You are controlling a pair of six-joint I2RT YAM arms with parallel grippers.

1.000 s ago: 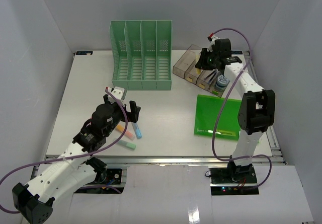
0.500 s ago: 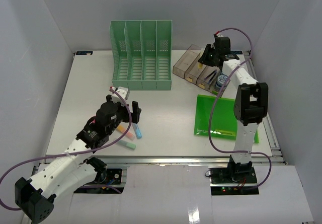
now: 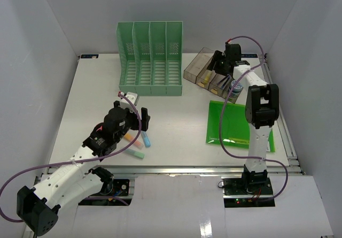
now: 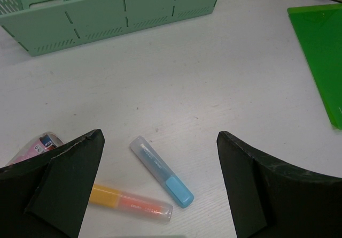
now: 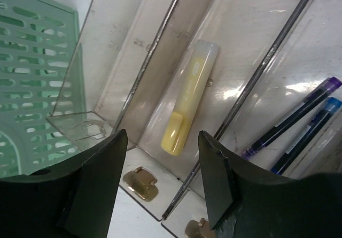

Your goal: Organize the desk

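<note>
The white desk (image 3: 181, 115) carries three highlighters at its front left: blue (image 3: 146, 140), orange (image 3: 130, 138) and green (image 3: 135, 154). My left gripper (image 3: 140, 118) hovers open well above them. In the left wrist view the blue highlighter (image 4: 162, 171) and the orange one (image 4: 131, 201) lie between its fingers, untouched. My right gripper (image 3: 219, 66) hangs over the clear organiser trays (image 3: 202, 71) at the back right. Its jaws stand apart over a yellow highlighter (image 5: 189, 99) that lies loose in one compartment.
A green slotted file rack (image 3: 150, 59) stands at the back centre. A flat green folder (image 3: 234, 124) lies at the right, by the right arm's base. Purple and blue pens (image 5: 299, 119) lie in the neighbouring tray compartment. A pink object (image 4: 36, 146) shows beside my left finger.
My right gripper has opened and the yellow highlighter now lies free in the tray. The left gripper has stayed in place over the highlighters, still open.
</note>
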